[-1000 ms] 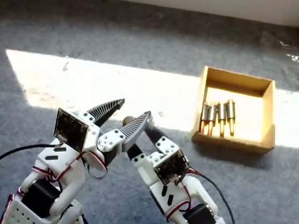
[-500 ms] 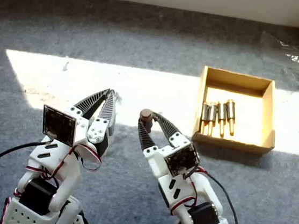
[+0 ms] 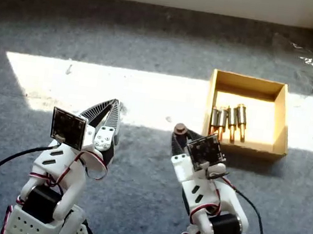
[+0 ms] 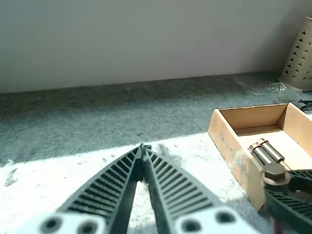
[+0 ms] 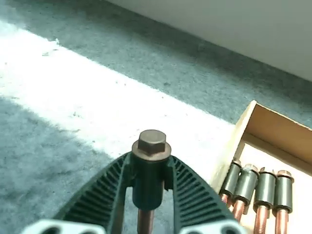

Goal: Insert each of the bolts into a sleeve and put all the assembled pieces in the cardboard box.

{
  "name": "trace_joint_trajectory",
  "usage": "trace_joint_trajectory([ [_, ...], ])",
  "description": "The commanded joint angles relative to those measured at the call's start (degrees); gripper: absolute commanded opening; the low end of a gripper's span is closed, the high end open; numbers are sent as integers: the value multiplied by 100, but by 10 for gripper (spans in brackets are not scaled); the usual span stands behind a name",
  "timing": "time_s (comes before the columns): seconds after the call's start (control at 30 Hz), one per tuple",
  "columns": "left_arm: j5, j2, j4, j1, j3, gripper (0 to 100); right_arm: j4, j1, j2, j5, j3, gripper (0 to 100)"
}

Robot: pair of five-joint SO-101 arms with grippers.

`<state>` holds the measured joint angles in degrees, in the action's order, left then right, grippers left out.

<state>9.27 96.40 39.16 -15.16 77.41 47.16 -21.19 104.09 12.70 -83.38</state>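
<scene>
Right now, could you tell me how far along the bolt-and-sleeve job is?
Done: four assembled pieces lie side by side in the cardboard box. In hand: the right gripper is shut on a fifth sleeved bolt, beside the box, not over it. The left gripper is shut on nothing. Left: place that fifth piece in the box.

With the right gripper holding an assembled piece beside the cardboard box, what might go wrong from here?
The right gripper clamps the sleeve, not the bolt; tipping it could let the bolt slide out. The bolt's shank hangs below and may catch the near wall of the cardboard box. Dropped carelessly, it could land across the four pieces inside.
</scene>
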Motion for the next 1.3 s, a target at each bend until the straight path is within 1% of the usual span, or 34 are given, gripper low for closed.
trace_joint_trajectory([
  [0.0,-9,40,35,312,-57,7,119,444,84,105,813,5],
  [0.1,-9,40,18,523,75,7,127,673,57,431,1024,5],
  [0.2,-9,40,18,602,268,7,251,919,-391,466,1156,5],
  [0.27,-9,40,18,637,303,7,286,1024,-945,466,1490,5],
  [0.5,-9,40,18,1112,321,7,286,1666,-3468,431,3011,5],
  [0.7,-9,40,26,1121,365,7,295,2097,-5077,431,4251,5],
  [0.87,-9,40,9,1112,505,7,295,2519,-6088,220,4936,5],
  [1.1,-9,40,9,1112,514,7,295,2870,-7653,229,5727,5],
  [1.2,-9,40,9,1112,514,7,338,2993,-8338,545,6149,5],
  [1.27,-9,40,9,1112,523,7,576,3073,-8813,651,6492,5],
])
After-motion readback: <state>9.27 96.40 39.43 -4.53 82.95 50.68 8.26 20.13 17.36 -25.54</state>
